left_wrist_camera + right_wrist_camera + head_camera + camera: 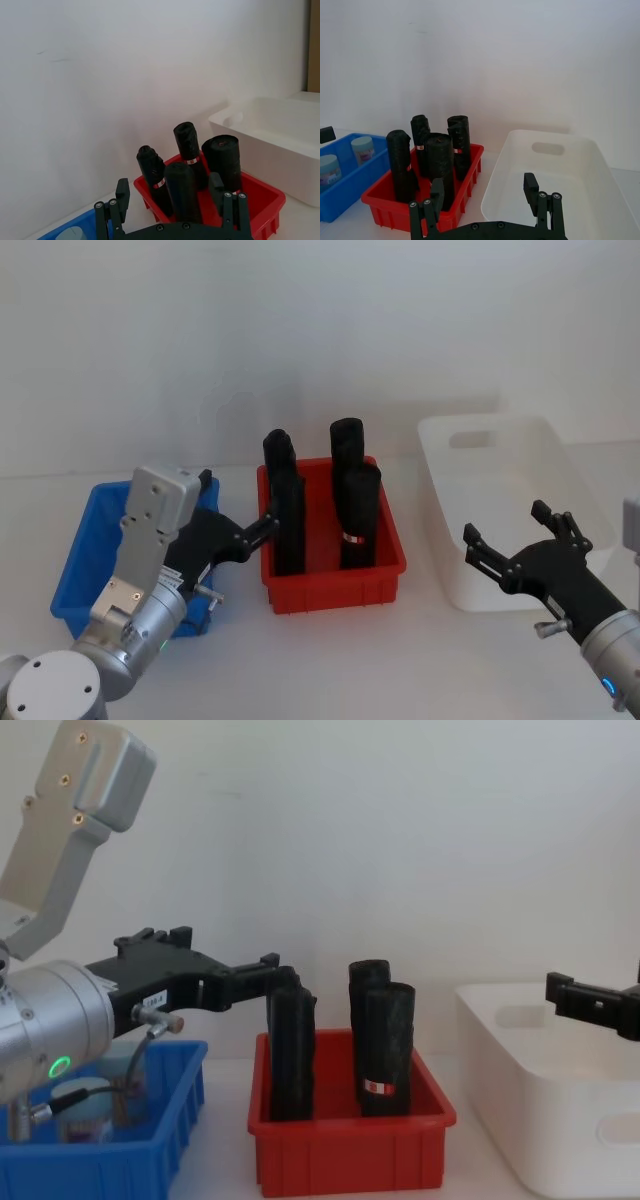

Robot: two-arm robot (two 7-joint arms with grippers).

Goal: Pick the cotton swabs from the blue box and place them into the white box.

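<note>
Left gripper [240,508] wide open, empty, by blue box [80,550]; right gripper [505,525] wide open, empty, over white box [447,545].

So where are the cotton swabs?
The cotton swabs sit in the blue box on the robot's left, beside the red bin; the left gripper hangs above the gap between them.

cotton swabs [362,148]: upright in blue box [350,186] | white box [580,155]: well apart

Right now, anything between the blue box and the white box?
Yes. The red bin sits between blue box and white box, four upright black rolls rising above its rim; the cotton swabs would likely need carrying over them. Open left tool above the blue box, open right tool by the white box.
</note>
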